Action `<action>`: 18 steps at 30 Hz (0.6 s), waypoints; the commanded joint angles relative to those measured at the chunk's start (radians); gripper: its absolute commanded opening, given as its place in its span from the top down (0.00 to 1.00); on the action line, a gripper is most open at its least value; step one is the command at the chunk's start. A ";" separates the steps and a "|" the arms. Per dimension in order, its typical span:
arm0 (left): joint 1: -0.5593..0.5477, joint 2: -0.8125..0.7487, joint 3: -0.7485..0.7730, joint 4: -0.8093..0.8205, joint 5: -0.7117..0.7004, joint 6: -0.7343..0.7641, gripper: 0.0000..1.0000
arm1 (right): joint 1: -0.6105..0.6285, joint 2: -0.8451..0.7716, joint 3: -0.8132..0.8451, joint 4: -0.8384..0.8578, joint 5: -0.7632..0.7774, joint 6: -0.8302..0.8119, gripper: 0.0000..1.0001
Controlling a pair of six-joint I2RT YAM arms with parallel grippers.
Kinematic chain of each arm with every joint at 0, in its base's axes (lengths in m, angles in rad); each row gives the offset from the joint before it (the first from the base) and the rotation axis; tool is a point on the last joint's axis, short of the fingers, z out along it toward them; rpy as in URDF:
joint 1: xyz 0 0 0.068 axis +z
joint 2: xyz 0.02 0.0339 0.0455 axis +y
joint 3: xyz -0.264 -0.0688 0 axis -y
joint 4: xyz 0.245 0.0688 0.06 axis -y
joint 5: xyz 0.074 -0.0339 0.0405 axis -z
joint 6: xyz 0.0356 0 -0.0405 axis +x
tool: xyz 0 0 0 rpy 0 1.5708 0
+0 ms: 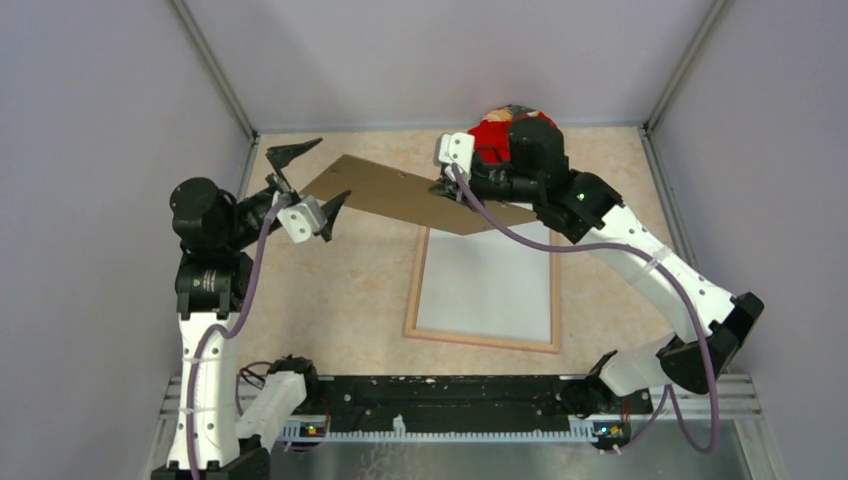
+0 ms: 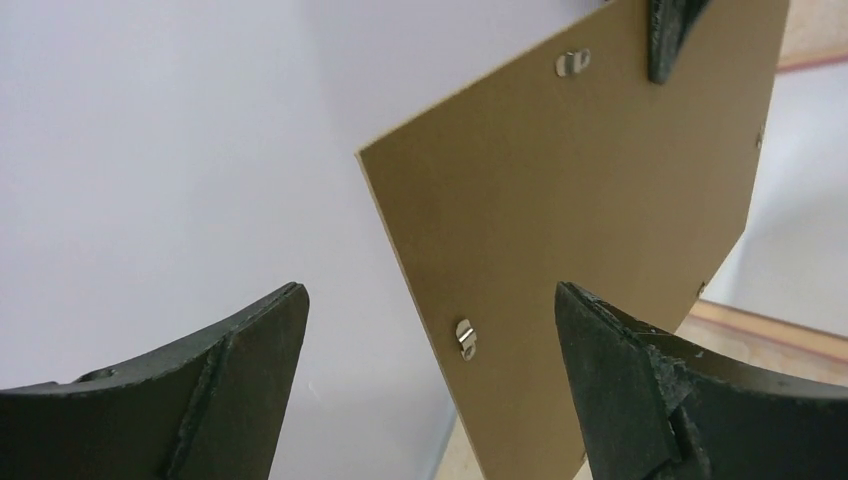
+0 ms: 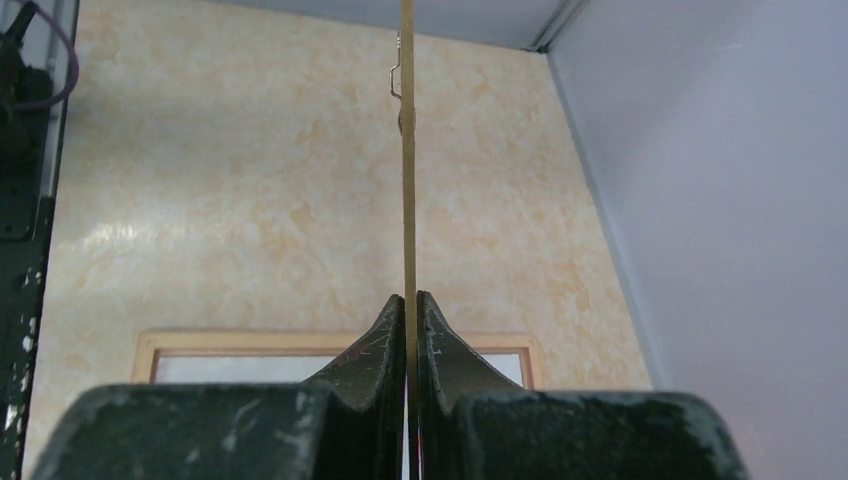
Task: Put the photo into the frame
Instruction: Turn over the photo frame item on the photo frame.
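Pale grey walls close in a marbled beige surface (image 1: 330,290). On it, right of centre, the frame (image 1: 480,342) lies flat with its tan wooden side up, and a white sheet (image 1: 490,290) fills its opening.

From its base at the near right, the right arm swings its elbow far out to the right. Its forearm then stretches diagonally back to the far middle. The right pincer (image 1: 445,188) is clamped edge-on over the far rim of a brown backing board (image 1: 400,195). The board hangs tilted in the air, above the frame's far end. Small metal tabs (image 2: 466,338) show on its face.

Rising upright from the near left, the left arm bends at the elbow, with its wrist turned toward the board. The left pincer (image 1: 333,168) stands wide apart, level with the board's left corner and holding nothing. A red cloth heap (image 1: 490,135) sits behind the right wrist.
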 commanded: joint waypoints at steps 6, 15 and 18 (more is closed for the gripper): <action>0.006 0.149 0.112 0.390 -0.121 -0.526 0.01 | 0.003 -0.025 0.233 0.212 0.199 0.271 1.00; 0.020 0.263 0.172 0.263 -0.131 -0.606 0.01 | -0.237 0.058 0.479 -0.023 0.371 0.816 1.00; 0.020 0.312 0.180 0.138 -0.139 -0.586 0.01 | -0.362 0.033 0.405 -0.068 0.300 1.018 1.00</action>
